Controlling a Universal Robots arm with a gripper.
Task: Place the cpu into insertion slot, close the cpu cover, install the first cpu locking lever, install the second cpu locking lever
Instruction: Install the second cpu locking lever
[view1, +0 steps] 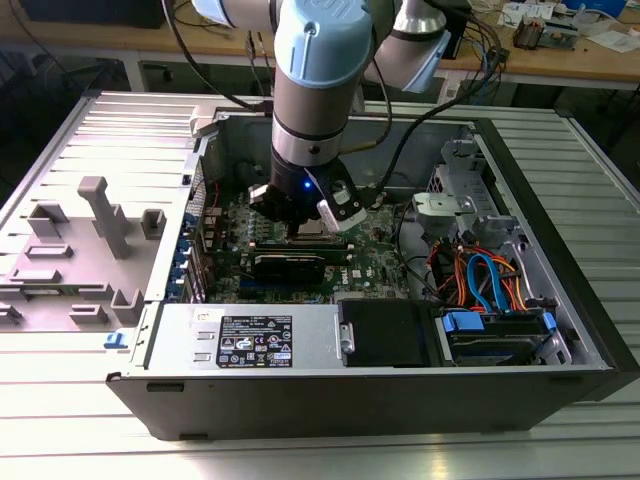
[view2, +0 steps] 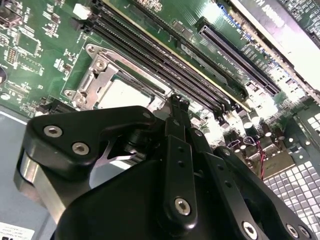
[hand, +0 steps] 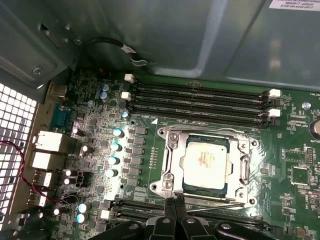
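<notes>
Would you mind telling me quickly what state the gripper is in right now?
Gripper: shut, fingertips pinched together at the edge of the cpu cover, holding nothing that I can make out. The cpu already sits in the insertion slot.

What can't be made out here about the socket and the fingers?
- Exterior view: the insertion slot sits under the gripper, so its state is hidden.
- Second wrist view: the gripper body covers part of the cpu and the cpu cover.
- First wrist view: the picture's edge cuts off the fingers; whether they grip anything is unclear.
</notes>
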